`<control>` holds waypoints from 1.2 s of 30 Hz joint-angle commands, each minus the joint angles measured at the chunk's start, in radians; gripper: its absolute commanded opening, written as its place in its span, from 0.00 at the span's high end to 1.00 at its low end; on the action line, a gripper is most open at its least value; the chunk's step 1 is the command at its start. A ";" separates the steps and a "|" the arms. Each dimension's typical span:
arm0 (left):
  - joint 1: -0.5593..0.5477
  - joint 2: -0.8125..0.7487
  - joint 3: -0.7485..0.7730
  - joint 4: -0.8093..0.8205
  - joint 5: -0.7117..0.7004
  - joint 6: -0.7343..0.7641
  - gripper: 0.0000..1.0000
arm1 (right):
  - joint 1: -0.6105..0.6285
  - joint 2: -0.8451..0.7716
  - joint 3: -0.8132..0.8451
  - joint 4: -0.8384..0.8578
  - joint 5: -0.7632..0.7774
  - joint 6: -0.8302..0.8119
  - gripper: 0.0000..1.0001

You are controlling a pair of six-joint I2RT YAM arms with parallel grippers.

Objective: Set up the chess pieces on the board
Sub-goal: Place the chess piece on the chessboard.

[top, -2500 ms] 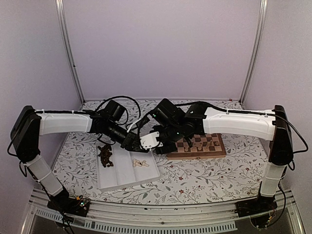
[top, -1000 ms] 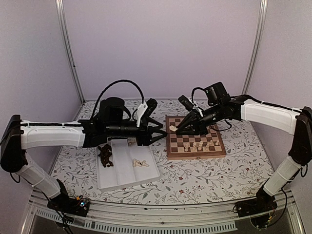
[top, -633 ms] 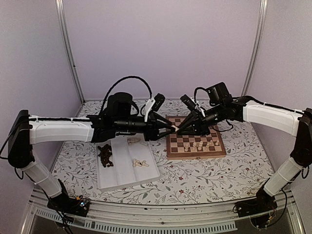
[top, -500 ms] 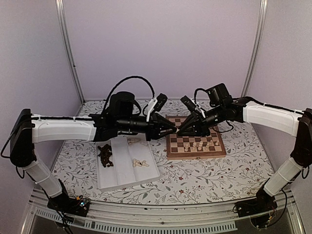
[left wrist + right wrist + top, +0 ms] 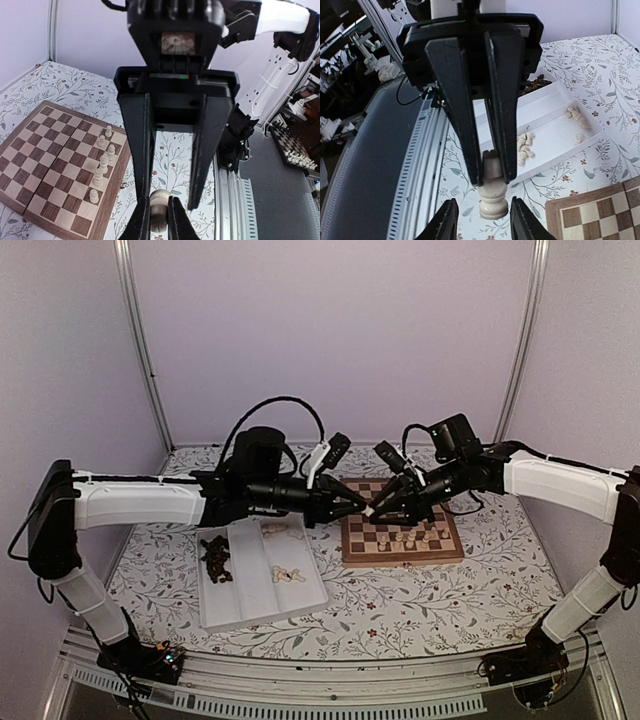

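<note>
Handover in air, over the board's (image 5: 400, 558) left side. The left pincer (image 5: 159, 225) pinches the cream chess piece (image 5: 159, 212) by its head. The right pincer (image 5: 484, 220) is spread, flanking the base. Suggest backing the right arm straight off, without brushing the base, before the left lowers.

The left gripper (image 5: 159, 222) has moved up to the right gripper (image 5: 484, 220) and pinched the cream chess piece (image 5: 492, 197) — the right gripper's jaws have let go.
</note>
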 commanded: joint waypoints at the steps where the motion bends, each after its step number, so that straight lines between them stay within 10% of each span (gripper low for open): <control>1: -0.006 0.050 0.070 -0.117 -0.061 0.057 0.99 | -0.069 -0.082 -0.060 -0.041 0.083 -0.056 0.57; 13: -0.031 0.294 0.291 -0.486 -0.175 0.191 0.98 | -0.465 -0.268 -0.278 0.069 0.127 -0.038 0.55; 36: -0.092 0.550 0.594 -0.691 -0.414 0.292 0.97 | -0.473 -0.264 -0.289 0.071 0.165 -0.062 0.55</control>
